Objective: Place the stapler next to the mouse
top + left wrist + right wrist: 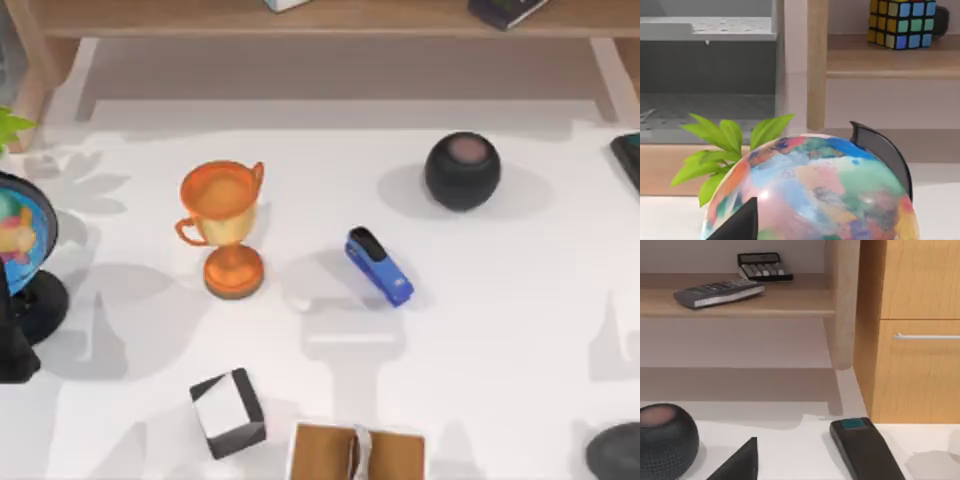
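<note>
The blue stapler point(378, 267) with its black top strip lies at an angle near the middle of the white table, with no gripper near it. The dark rounded mouse point(615, 452) is at the front right corner, cut off by the picture's edge. My left arm point(12, 350) is parked at the table's left edge beside the globe, and a dark tip of my left gripper point(737, 225) hangs in front of the globe. A dark tip of my right gripper point(737, 462) shows only in the right wrist view, well away from the speaker.
An orange trophy point(225, 225) stands left of the stapler. A black ball speaker point(462, 170) sits behind it to the right. A black-and-white cube point(230, 412) and a brown book point(358, 450) lie at the front. The globe point(20, 235) and a black remote point(865, 450) flank the table.
</note>
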{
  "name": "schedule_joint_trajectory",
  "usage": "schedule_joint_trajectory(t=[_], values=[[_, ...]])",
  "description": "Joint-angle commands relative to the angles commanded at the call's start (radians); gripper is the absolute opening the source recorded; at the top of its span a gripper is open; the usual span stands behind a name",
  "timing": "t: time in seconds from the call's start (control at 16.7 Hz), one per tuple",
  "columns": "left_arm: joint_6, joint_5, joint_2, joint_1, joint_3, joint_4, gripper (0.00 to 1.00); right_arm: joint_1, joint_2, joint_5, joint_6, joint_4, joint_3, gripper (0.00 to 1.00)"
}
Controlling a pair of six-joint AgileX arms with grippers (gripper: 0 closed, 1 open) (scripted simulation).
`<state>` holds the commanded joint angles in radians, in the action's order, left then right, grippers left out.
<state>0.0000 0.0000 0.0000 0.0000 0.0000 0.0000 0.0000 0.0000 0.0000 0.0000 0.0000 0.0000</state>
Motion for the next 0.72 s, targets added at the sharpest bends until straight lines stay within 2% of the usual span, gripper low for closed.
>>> schedule_joint_trajectory(t=[0.36, 0.72], values=[[0.000, 0.000, 0.000, 0.000, 0.000, 0.000, 1.00, 0.051, 0.099, -0.020, -0.019, -0.057, 0.094, 1.00], [0.000, 0.000, 0.000, 0.000, 0.000, 0.000, 1.00, 0.209, 0.549, -0.058, -0.069, -0.309, 0.464, 1.00]])
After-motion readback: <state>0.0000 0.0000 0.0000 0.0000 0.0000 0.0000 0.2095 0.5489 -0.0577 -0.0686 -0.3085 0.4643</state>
